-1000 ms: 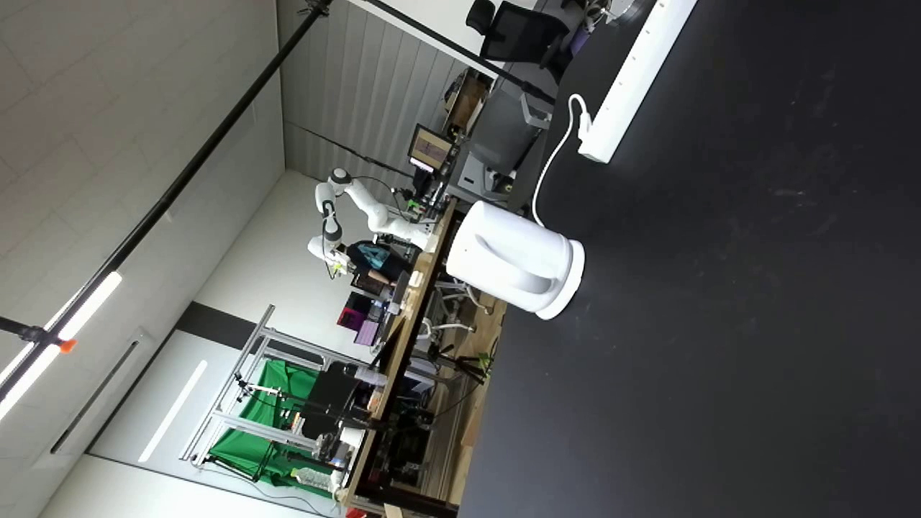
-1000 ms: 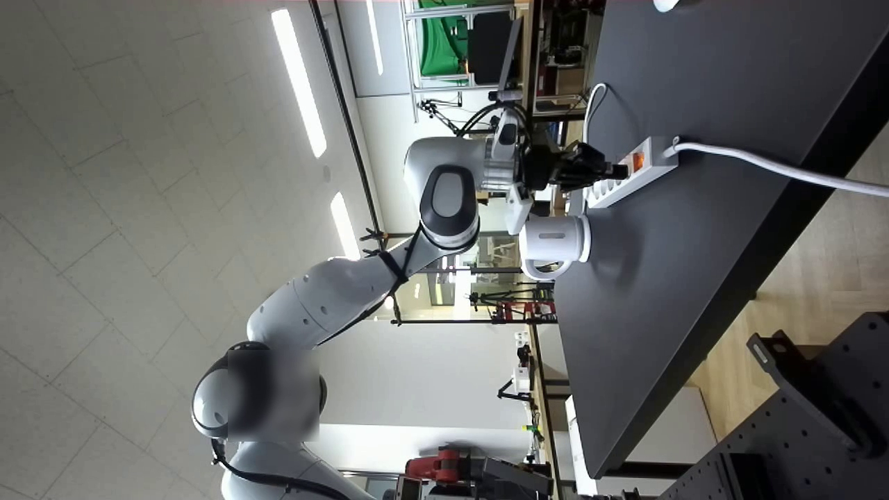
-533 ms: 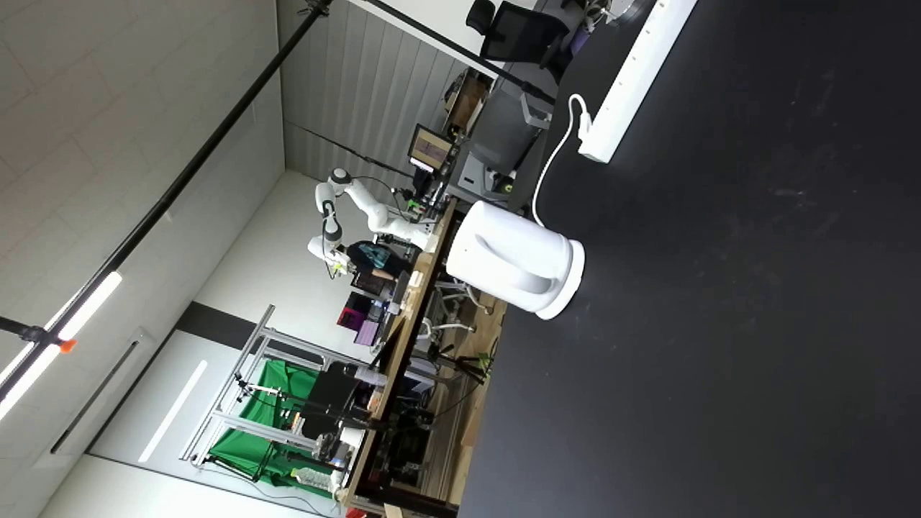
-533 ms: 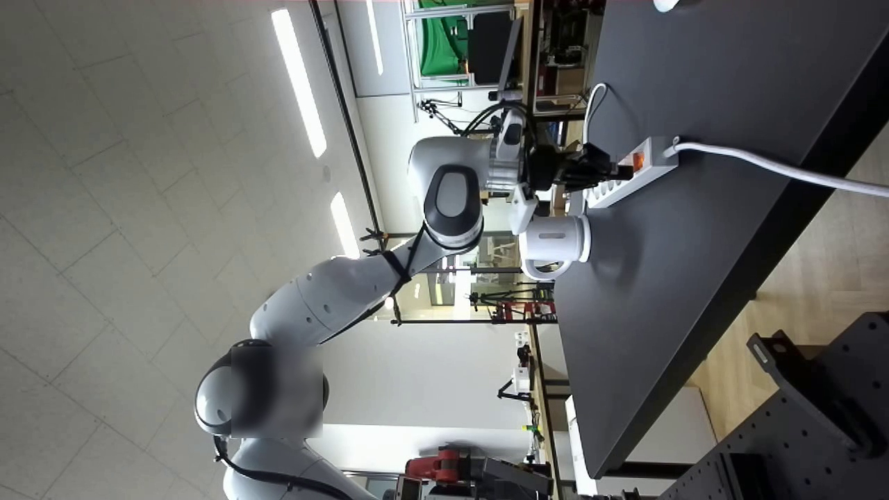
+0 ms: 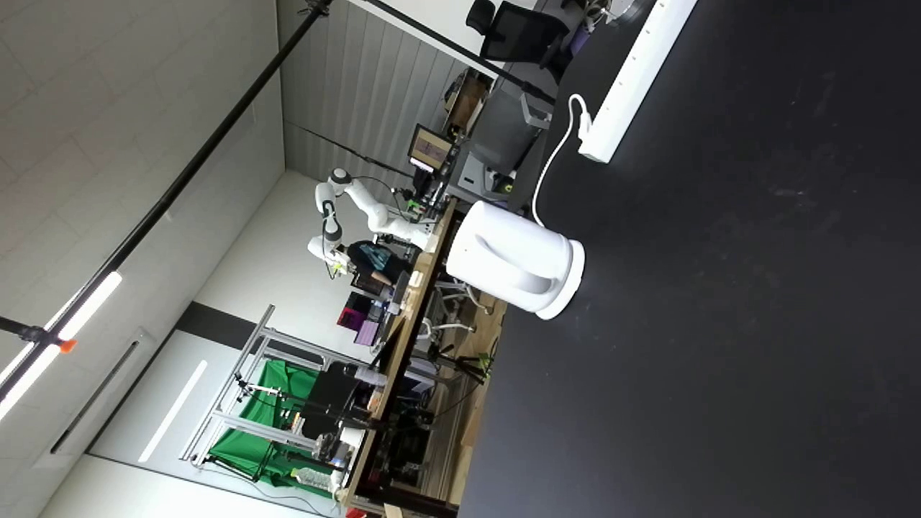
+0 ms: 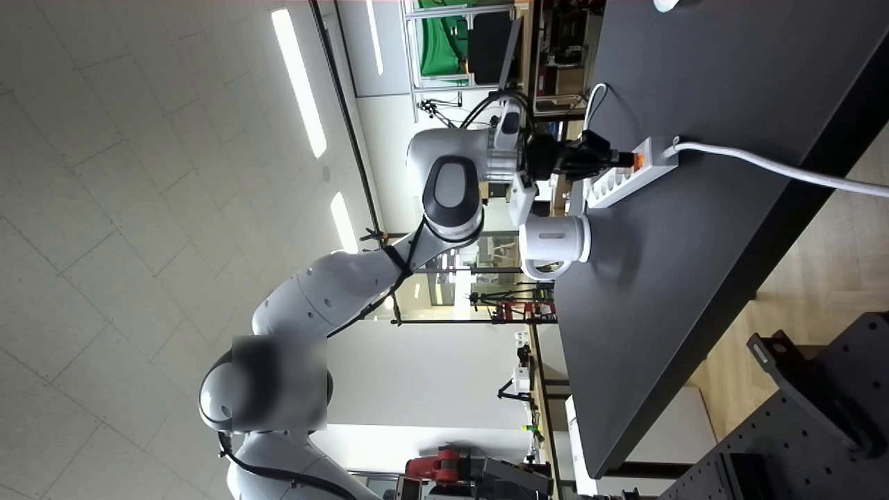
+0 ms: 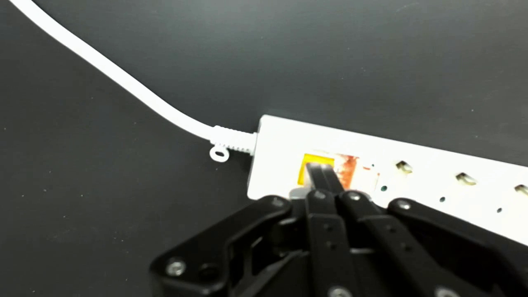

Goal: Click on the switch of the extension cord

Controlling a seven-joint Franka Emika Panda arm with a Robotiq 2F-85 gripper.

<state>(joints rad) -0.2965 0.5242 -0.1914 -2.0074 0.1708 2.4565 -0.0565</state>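
- Moved since the earlier frame: the gripper [image 6: 628,160]. In an exterior view we find it shifted sideways, its tips now meeting the switch [image 7: 317,158]; half a second ago they stand just beside it.
- Gripper, one: fingers [image 7: 314,175] pressed together, nothing between them. We cannot tell whether the tips touch the switch or hang just above it.
- Switch, one: a yellow patch partly behind the tips, a reddish patch next to it. We cannot tell which half sits lower.
- Extension cord [image 7: 425,181], white, one: flat on the dark table [image 6: 660,278], the switch set in its top near one end.
- Cable [image 7: 123,82], white, one: leaves the cord at the end nearest the switch.
- Kettle [image 5: 511,252], white, one: upright, well apart from the switch, past the cord's far end.
- Risk, wrong half: the tips may bear on the side already down, and the switch would not flip.
- Risk, slip: a push near the switch's edge could slide off onto the plain casing.
- Risk, skid: we see nothing holding the cord, so a slanted push could slide or tip it, taking the switch from under the tips.
- Risk, overpress: too deep a descent would jam the switch against its casing.
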